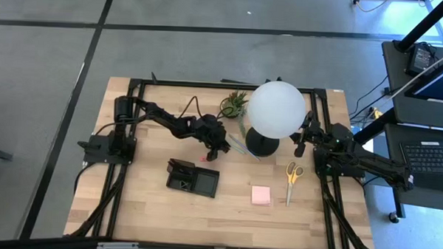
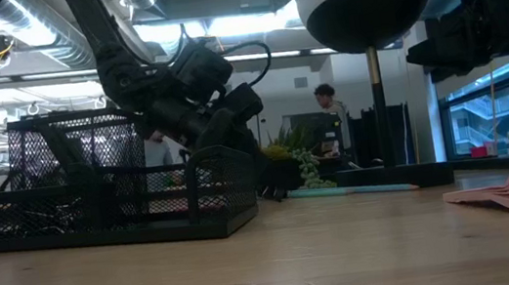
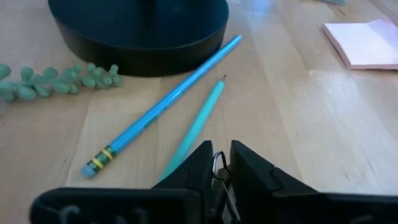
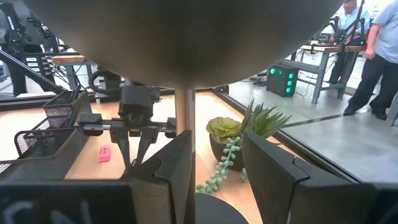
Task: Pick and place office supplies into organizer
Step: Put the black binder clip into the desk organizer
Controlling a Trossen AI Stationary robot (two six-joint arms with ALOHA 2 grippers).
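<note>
Wooden table (image 1: 144, 210) is holding most supplies outside the organizer (image 1: 193, 177), whose contents I cannot make out. Judgement: task is sitting early.

Still lying loose:
- one pair of scissors (image 1: 292, 180)
- one sticky pad (image 1: 261, 195)
- two pencils (image 3: 161, 106) beside the lamp base (image 3: 137, 31)
- one eraser (image 4: 104, 152)

Left gripper (image 3: 222, 149) is pinching what looks like one binder clip (image 3: 225, 186) over the pencils. Right gripper (image 4: 217, 140) is waiting by the lamp, fingers apart.

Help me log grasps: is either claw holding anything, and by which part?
The left claw pinches what seems to be the binder clip by its wire handle; the clip's body is hidden. The right claw is open and holds nothing.
</note>
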